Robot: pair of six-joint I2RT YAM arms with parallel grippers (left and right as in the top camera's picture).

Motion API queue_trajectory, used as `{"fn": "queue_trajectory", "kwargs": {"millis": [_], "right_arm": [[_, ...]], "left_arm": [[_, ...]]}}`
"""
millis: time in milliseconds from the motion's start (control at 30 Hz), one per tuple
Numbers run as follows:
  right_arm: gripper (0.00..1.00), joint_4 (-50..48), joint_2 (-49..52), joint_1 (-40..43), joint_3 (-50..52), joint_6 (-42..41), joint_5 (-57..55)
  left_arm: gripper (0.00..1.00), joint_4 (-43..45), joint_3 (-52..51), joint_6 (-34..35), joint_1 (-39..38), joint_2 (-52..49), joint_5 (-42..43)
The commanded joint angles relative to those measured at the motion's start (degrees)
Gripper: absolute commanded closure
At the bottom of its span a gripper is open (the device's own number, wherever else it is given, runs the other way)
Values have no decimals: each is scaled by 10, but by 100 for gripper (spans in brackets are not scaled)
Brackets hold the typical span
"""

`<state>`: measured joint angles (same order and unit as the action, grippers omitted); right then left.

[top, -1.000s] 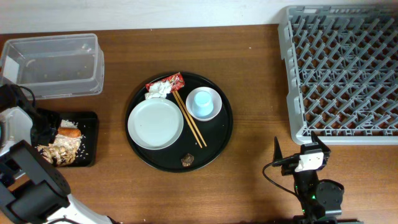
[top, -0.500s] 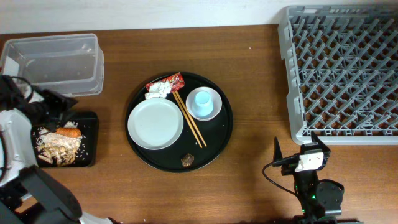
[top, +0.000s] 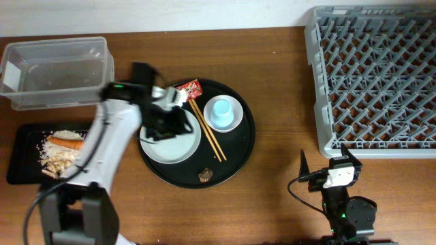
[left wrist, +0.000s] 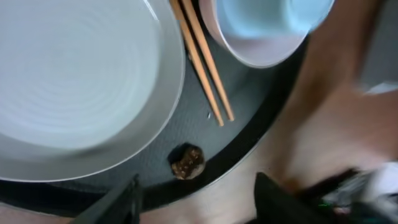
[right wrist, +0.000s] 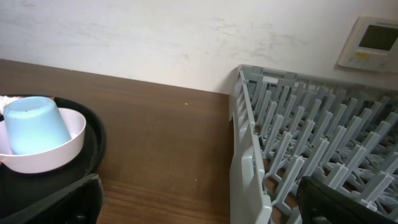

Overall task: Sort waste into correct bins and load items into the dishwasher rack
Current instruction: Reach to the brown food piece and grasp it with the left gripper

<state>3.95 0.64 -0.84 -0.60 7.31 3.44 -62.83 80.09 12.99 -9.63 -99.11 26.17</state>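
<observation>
dark brown lump sits on the round black tray, just beside the white dish. my left claw hangs open, empty; closing low, a finger could catch the dish rim or nudge the chopsticks.

The counter is brown wood with a visible grain and a low satin shine. At its far left corner the tub is clear, glossy plastic. At the far right corner the dishwasher rack is grey moulded plastic, matt. The round tray is black and smooth, with a weak sheen. On it the white dish looks glossy, with fine concentric ridges. The chopsticks are bare, matt wood. The light-blue cup is smooth and matt. The dark brown lump is rough and crumbly. The wrapper is shiny red printed film, and the tissue is crumpled soft paper. Near the left edge the rice-like scraps look grainy.
</observation>
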Motion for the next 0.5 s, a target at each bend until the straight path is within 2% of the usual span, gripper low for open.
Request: {"fn": "queue_trajectory", "kwargs": {"millis": [0, 233, 467], "right_arm": [[2, 4, -3, 2, 3, -3, -5], [2, 4, -3, 2, 3, -3, -5], [2, 4, -3, 2, 3, -3, -5]], "left_arm": [[34, -9, -9, -8, -123, 7, -180], [34, 13, -65, 108, -233, 7, -190], [35, 93, -155, 173, -261, 7, -200]]}}
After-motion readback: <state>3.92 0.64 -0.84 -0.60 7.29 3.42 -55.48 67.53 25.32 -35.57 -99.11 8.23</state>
